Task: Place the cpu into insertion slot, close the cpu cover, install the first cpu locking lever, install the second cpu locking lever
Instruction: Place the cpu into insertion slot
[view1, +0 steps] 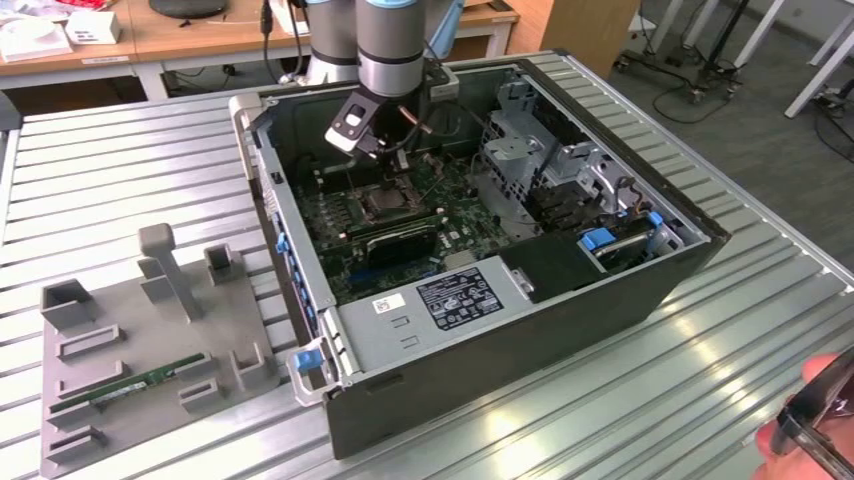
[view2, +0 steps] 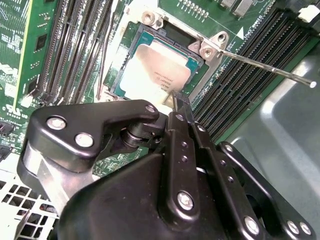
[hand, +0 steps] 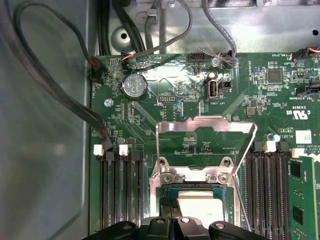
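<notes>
Black pincer (view2: 175, 101) linkages crowd the front of both wrist views. Its fingertips are pressed together and point at one edge of the cpu (view2: 155, 70); whether they touch it cannot be told. One cpu is seen: a small flat square with a pale silver-grey metal top and a green rim, lying flat in the socket (view2: 172, 31) on the green motherboard (hand: 150, 120). Faint dark print crosses its top. One cpu cover (hand: 172, 126), a thin silvery frame with an open centre, stands raised from its hinge at the socket's edge, leaving the chip uncovered. One locking lever (view2: 270, 68), a thin bright rod, slants away from the socket over the memory slots (view2: 240, 85). One round coin cell (hand: 135, 86) sits on the board.

In the exterior view the arm (view1: 394, 50) reaches down into one open computer case (view1: 561, 350) on the slatted metal desk (view1: 134, 170). A white printed label (view1: 458, 297) marks the grey box inside. On the exterior view's left, one grey fixture (view1: 120, 320) carries one green memory stick (view1: 131, 380).
</notes>
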